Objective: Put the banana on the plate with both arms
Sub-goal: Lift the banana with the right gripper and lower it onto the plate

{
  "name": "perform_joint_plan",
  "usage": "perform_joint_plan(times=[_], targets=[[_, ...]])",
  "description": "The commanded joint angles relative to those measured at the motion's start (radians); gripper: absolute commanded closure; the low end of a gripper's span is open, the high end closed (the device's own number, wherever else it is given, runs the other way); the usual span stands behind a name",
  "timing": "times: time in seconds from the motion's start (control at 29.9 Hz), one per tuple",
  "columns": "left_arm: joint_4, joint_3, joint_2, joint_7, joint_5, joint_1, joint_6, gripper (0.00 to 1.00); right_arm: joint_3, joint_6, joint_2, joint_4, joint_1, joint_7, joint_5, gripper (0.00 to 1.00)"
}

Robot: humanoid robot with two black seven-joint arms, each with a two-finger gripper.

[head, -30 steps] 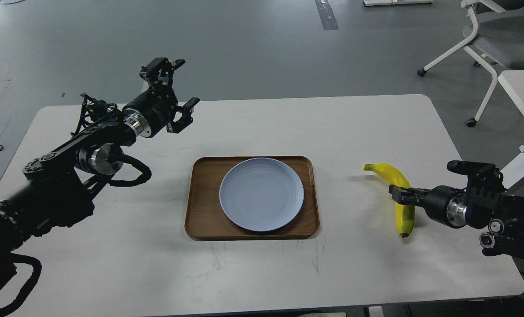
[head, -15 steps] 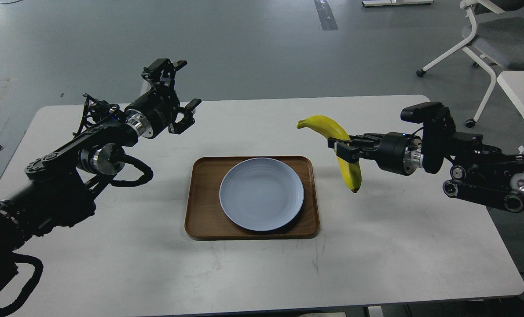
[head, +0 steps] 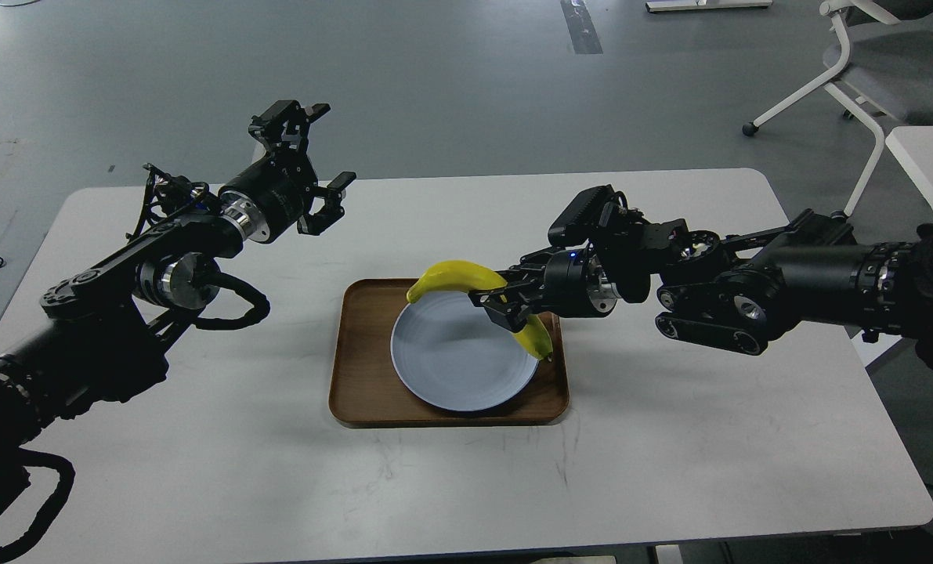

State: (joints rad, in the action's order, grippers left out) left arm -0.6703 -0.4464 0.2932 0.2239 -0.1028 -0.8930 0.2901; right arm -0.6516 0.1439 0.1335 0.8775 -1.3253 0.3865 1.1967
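The yellow banana [head: 457,275] hangs in my right gripper [head: 501,308], which is shut on its middle. It is held a little above the back right part of the pale blue plate [head: 454,356], its dark tip near the plate's right rim. The plate lies on a brown wooden tray [head: 356,376] at the table's middle. My left gripper [head: 311,164] is open and empty, raised over the table's back left, well away from the plate.
The white table [head: 670,454] carries only the tray and plate. A white-framed chair [head: 866,70] stands on the grey floor at the back right, and part of a white desk [head: 928,157] shows at the right edge.
My right arm has carried the banana left and up, from beside the tray's right side to over the plate. The left arm has barely moved.
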Motion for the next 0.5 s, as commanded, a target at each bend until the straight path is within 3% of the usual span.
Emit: perform_joint_plan(times=[0.0,0.17,0.37,0.43,0.47], targets=[[0.0,0.0,0.0,0.0,0.0,0.0,-0.002,0.02,-0.008,0.0,-0.015,-0.021,0.032,-0.001,0.0,0.94],[0.0,-0.002,0.0,0.002,0.0,0.0,-0.002,0.02,-0.006,0.002,-0.035,-0.063,0.051,-0.001,-0.002,0.83],[0.0,-0.003,-0.002,0.002,0.0,-0.004,-0.003,0.02,0.003,0.003,-0.054,-0.071,0.044,-0.008,-0.009,0.55],[0.0,-0.003,-0.002,0.002,0.0,-0.006,-0.003,0.02,0.015,0.009,-0.052,-0.069,0.04,-0.011,-0.016,0.3],[0.0,-0.003,-0.002,0.002,0.0,-0.006,-0.005,0.02,0.02,0.01,-0.051,-0.069,0.038,-0.012,-0.016,0.25]])
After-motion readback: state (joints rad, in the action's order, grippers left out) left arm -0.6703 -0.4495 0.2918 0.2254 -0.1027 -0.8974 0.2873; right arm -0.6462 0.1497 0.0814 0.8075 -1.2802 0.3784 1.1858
